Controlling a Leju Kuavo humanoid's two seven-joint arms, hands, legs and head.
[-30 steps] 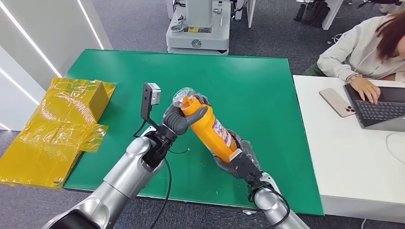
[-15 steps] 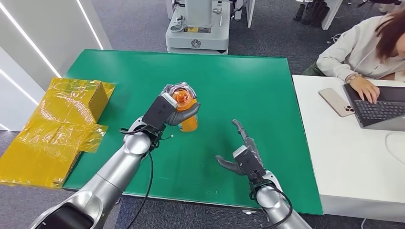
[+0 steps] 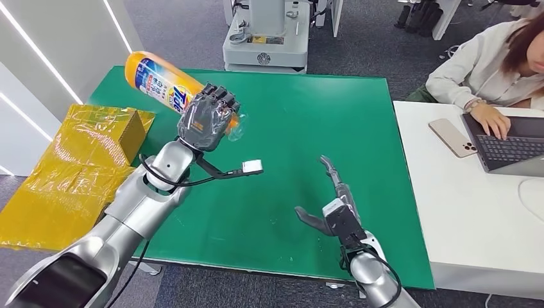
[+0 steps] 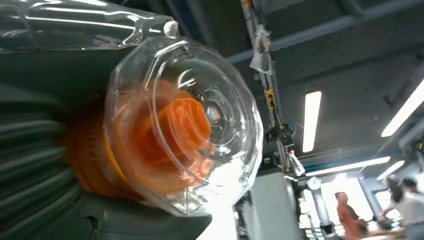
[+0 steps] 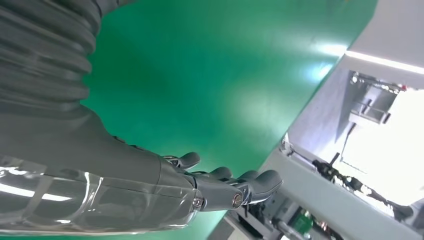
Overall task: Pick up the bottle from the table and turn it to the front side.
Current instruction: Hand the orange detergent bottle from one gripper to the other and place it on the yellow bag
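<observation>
The left hand grips the orange bottle near its clear cap, holding it tilted in the air over the green desk toward ten o'clock. The right hand hovers empty with fingers spread above the desk at five o'clock. A yellow-wrapped box sits on the desk at nine o'clock, and at three o'clock a person types on a laptop on a white table.

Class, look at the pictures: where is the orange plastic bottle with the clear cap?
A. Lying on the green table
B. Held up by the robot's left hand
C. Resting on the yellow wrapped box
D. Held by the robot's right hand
B: the left hand grips the orange plastic bottle above the green table; the right hand is empty, fingers spread.
</observation>
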